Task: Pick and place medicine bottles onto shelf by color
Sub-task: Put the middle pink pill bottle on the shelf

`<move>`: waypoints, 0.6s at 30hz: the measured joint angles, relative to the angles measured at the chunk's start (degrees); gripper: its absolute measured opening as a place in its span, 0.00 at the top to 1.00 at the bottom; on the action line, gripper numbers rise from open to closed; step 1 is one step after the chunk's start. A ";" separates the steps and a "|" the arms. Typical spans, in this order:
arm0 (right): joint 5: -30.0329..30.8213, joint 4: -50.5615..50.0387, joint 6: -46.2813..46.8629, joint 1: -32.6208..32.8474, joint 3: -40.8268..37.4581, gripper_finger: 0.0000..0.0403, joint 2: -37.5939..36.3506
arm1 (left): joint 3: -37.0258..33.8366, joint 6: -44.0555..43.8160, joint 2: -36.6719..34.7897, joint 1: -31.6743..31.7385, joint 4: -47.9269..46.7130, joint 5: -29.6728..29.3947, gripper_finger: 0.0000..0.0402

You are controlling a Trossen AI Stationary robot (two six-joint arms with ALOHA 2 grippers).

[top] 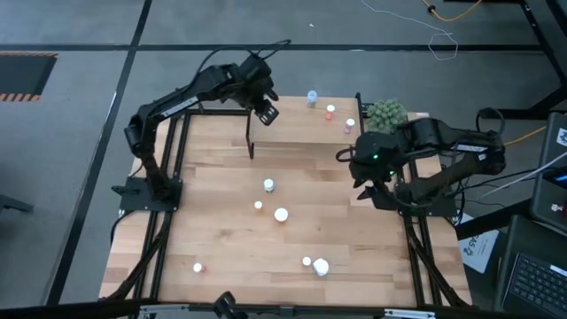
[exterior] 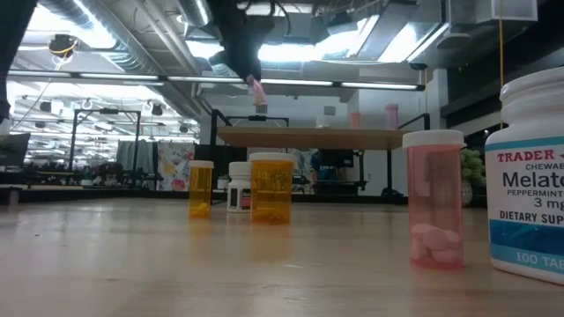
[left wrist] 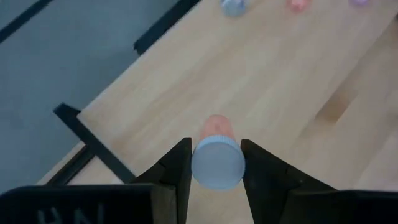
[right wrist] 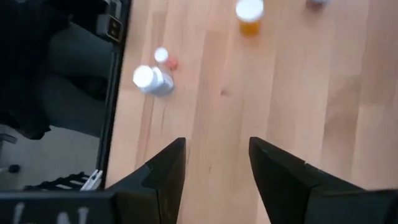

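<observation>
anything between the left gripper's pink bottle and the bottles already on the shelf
No: in the left wrist view, bare light-wood shelf separates the gripped white-capped pink bottle from the far bottles.

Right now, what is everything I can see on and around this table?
table: one, light wood, under both arms.
shelf: one, light-wood board on black legs, at the table's far end.
bottles on the shelf: three, white-capped, one bluish-grey and two pinkish, near its right end.
bottles on the table: six, white-capped, with orange, pink and white bodies, scattered across the middle and near edge.
held bottle: one, pink with a white cap, above the shelf.
plant: one, green, at the far right corner.
left gripper: shut on the held bottle, over the shelf.
right gripper: open and empty, above the table's right side.
</observation>
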 joint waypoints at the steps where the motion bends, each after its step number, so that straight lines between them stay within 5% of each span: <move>1: 0.00 0.06 1.27 0.00 -1.08 0.56 0.00 | 0.03 0.04 0.73 0.02 -1.46 -0.03 0.73; 18: -0.06 7.63 16.73 0.00 -18.51 0.56 0.01 | 0.04 2.28 2.81 -1.09 -11.66 -0.42 0.73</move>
